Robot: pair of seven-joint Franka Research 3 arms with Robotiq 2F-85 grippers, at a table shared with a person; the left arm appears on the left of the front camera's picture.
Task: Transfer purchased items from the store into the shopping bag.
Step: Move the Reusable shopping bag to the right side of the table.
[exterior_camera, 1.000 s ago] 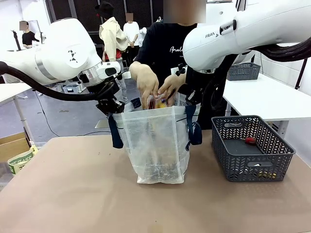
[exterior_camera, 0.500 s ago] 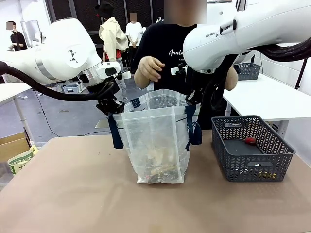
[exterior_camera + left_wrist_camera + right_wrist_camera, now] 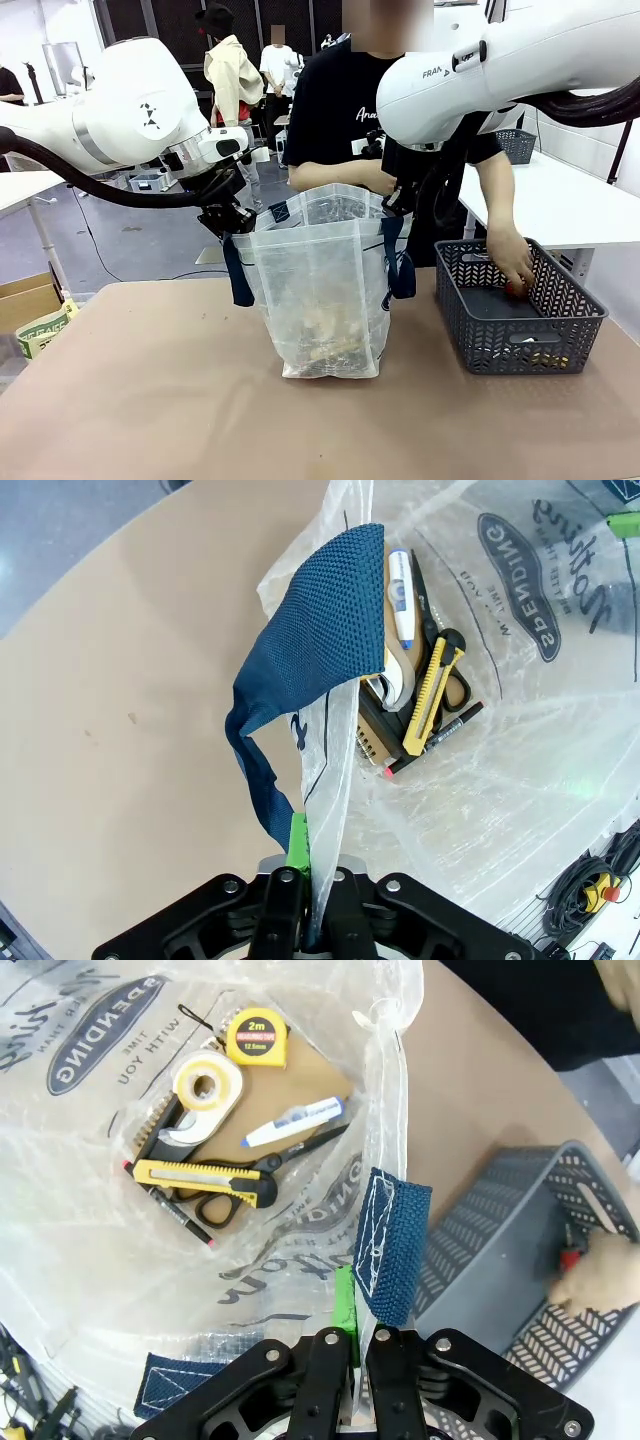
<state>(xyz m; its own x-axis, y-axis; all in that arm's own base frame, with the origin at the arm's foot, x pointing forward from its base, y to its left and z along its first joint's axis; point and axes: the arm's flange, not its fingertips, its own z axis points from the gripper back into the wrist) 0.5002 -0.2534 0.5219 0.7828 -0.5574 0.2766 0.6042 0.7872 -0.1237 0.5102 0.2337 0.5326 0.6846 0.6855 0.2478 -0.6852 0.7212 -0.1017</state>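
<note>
shopping bag [image 3: 320, 290], a frosted plastic tote, stands open on the table [image 3: 140, 400], held at its mouth from both sides. the left gripper [image 3: 312, 865] is pinched tight on the rim at the bag's left edge, just beside a navy strap handle [image 3: 320, 630]. the right gripper [image 3: 360, 1335] is pinched tight on the rim at the bag's right edge, at the stitched end of the other handle [image 3: 392, 1245]. navy lettering on the bag's wall reads "spending" [image 3: 515, 585], with "time with you" beside it and a script word that looks like "nothing".

on the bag's floor lie a yellow tape measure [image 3: 255, 1038] marked "2m", a white tape dispenser [image 3: 205, 1088], a yellow utility knife [image 3: 195, 1178], black scissors [image 3: 272, 1162], a white-and-blue pen-shaped tube [image 3: 295, 1122] and a black pen [image 3: 180, 1215].

to the right of the bag, near it but not touching, sits the dark grey lattice basket [image 3: 520, 340]. the person behind the bag reaches a hand [image 3: 515, 265] down into the basket, at a small red item [image 3: 568, 1258]. the right arm's casing above the bag carries the letters "fran" [image 3: 435, 70].
</note>
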